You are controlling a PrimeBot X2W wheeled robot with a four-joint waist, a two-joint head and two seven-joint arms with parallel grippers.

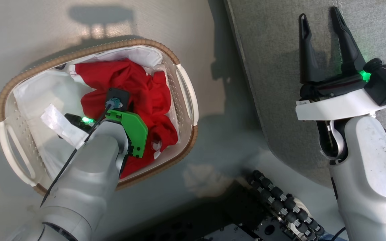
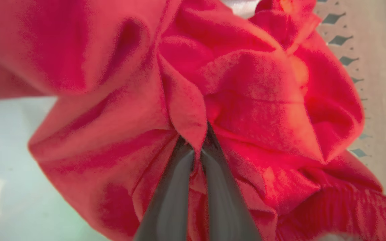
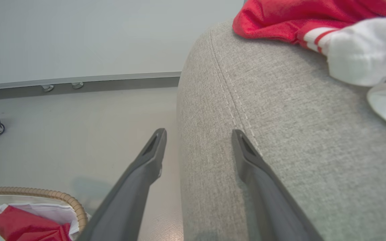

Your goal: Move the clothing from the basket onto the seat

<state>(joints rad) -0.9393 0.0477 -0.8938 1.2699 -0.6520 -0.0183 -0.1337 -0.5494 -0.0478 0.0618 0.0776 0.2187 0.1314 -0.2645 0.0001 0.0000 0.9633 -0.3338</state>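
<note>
Bearing the basket, pale floor meets grey seat

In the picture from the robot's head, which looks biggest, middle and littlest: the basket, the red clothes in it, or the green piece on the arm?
Largest: the basket.
Next: the clothing inside it, partly hidden by the left arm.
Smallest: the green piece, even though it is nearer the camera.

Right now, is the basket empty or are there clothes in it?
Not empty: crumpled red clothing lies inside the basket, and the left gripper is shut on a fold.
</note>
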